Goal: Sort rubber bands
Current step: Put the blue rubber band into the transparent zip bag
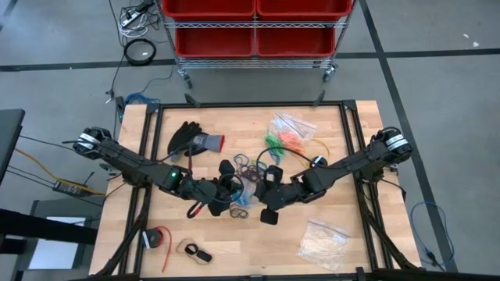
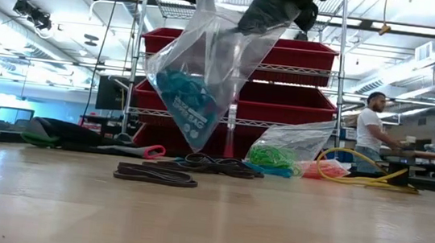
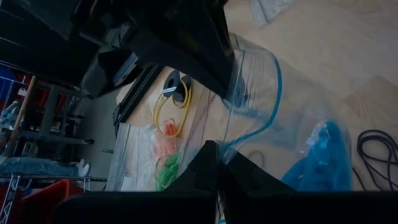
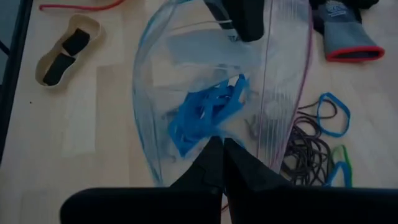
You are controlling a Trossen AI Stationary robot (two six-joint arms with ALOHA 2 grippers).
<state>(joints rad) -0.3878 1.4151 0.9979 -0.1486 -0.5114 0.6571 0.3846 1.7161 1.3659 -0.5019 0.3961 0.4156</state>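
Note:
A clear zip bag with blue rubber bands in its bottom hangs above the table's middle. My left gripper and my right gripper are each shut on its mouth, on opposite sides. In the right wrist view the blue bands show through the open mouth. In the high view the two grippers meet at the bag. Loose black, blue and green rubber bands lie in a heap on the wood beside the bag. Two more bags with green and orange bands lie at the far right. My left gripper pinches the bag's mouth rim between its two fingers, slanting down from the table's left. The bag hangs below, clear of the table. My right gripper pinches the opposite side of the rim between its two fingers, slanting down from the table's right. The mouth gapes between the two holds.
A black and grey glove lies at the far left, a yellow cable at the far right. A clear bag of whitish pieces lies near right, a red cord and a tan holder near left. A person stands beyond the table.

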